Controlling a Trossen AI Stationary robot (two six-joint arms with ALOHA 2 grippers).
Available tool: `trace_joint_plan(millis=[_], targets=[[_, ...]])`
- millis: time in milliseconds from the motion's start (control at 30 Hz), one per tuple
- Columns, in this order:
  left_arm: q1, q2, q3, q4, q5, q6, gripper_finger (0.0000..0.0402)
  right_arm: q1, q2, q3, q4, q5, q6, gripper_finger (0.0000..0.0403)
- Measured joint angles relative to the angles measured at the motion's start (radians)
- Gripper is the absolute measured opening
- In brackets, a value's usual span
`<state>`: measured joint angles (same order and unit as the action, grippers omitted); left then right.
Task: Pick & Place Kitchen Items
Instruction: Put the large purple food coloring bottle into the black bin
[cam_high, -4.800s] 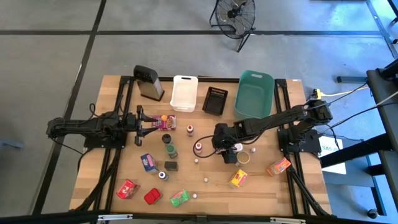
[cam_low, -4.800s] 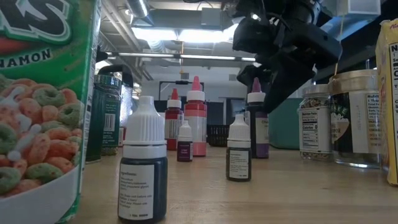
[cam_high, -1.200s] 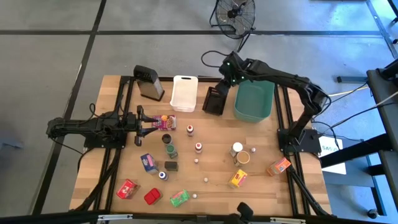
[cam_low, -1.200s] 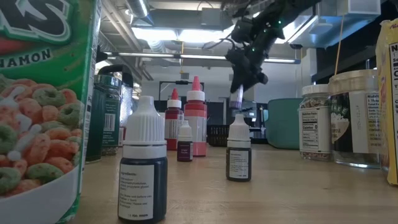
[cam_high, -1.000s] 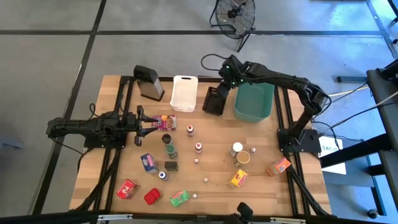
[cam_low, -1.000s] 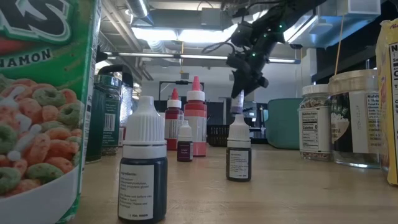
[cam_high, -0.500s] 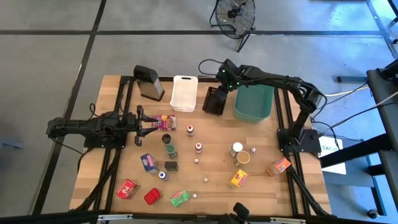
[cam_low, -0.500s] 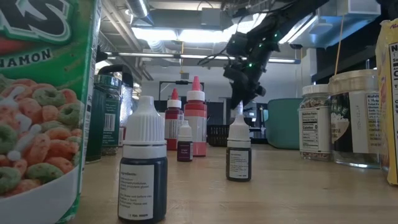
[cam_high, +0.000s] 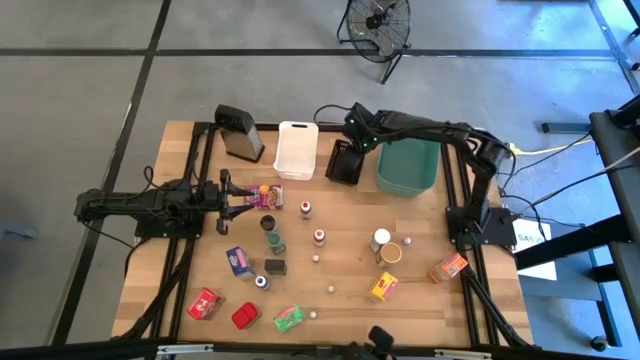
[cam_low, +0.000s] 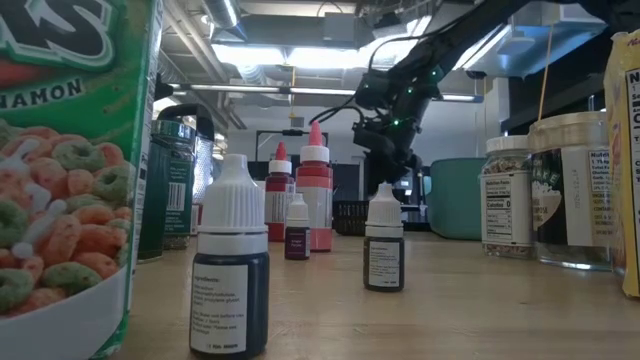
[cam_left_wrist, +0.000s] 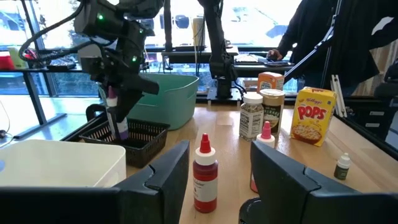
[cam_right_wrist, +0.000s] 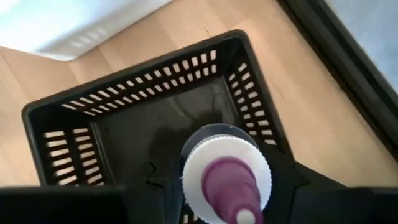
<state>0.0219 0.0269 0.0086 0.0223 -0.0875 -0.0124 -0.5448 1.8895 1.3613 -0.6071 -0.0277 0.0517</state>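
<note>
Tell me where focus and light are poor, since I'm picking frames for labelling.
Low view: the cereal box up close is soft and cropped, ceiling lights glare behind the right pincer. Right wrist view: the purple-tipped bottle fills the foreground, slightly blurred, above the black basket. Left wrist view: bright windows backlight the room. High view: evenly lit.

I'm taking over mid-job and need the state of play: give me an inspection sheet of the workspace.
Surface: wooden table, scattered items.
Job's things: purple-capped bottle held over the black basket; packets, jars and small bottles lie loose.
Clutter: grater, white bin, teal bin.
Grippers: right gripper shut on the bottle above the basket; left gripper waits at the table's left.
Cables: one by the right arm's base.
Surroundings: fan; a person beyond the table.
</note>
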Motion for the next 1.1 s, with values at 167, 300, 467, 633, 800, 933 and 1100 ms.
trace_joint_plan(millis=[167,300,467,633,800,933,1100], targets=[[0.0,0.0,0.0,0.0,0.0,0.0,0.0166,0.002,0.017,0.0,0.014,-0.001,0.007,0.0147],[0.0,0.0,0.0,0.0,0.0,0.0,0.0166,0.002,0.028,0.0,0.02,-0.001,0.009,0.0147],[0.0,0.0,0.0,0.0,0.001,0.0,0.0166,0.002,0.035,0.0,0.04,-0.001,0.011,0.0147],[0.0,0.0,0.0,0.0,0.001,0.0,0.0166,0.003,0.041,0.001,0.039,-0.001,0.01,0.0147],[0.0,0.0,0.0,0.0,0.001,0.0,0.0166,0.003,0.051,0.001,0.037,-0.002,0.004,0.0154],[0.0,0.0,0.0,0.0,0.001,0.0,0.0166,0.003,0.06,0.001,0.038,-0.003,0.004,0.0154],[0.0,0.0,0.0,0.0,0.002,0.0,0.0166,0.003,0.061,0.002,0.038,-0.009,0.0,0.0155]])
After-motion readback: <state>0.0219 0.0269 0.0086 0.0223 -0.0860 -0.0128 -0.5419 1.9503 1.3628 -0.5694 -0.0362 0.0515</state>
